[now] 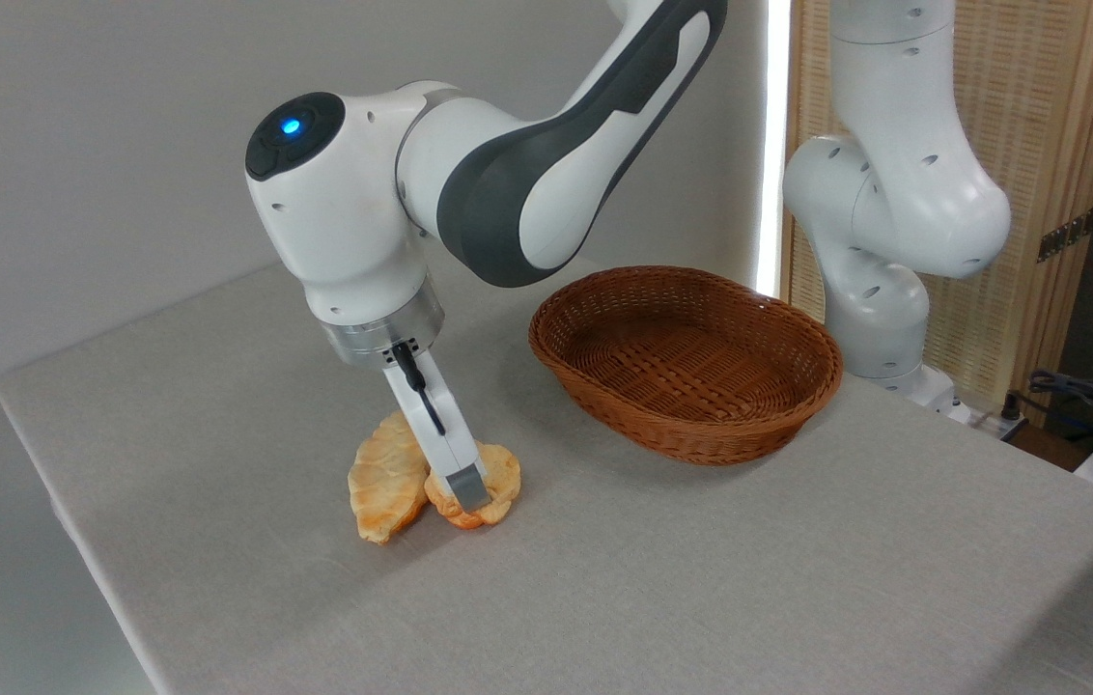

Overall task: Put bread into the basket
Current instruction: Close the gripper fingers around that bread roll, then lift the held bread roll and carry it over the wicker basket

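Gripper [467, 494] is sitting low on the bun [498, 478], can't tell if it's clamping yet; basket [604, 401] is waiting empty.

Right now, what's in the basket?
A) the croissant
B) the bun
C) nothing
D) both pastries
C: the basket shows only bare weave inside, while the bun and the croissant both lie on the table to its left, with the gripper down at the bun.
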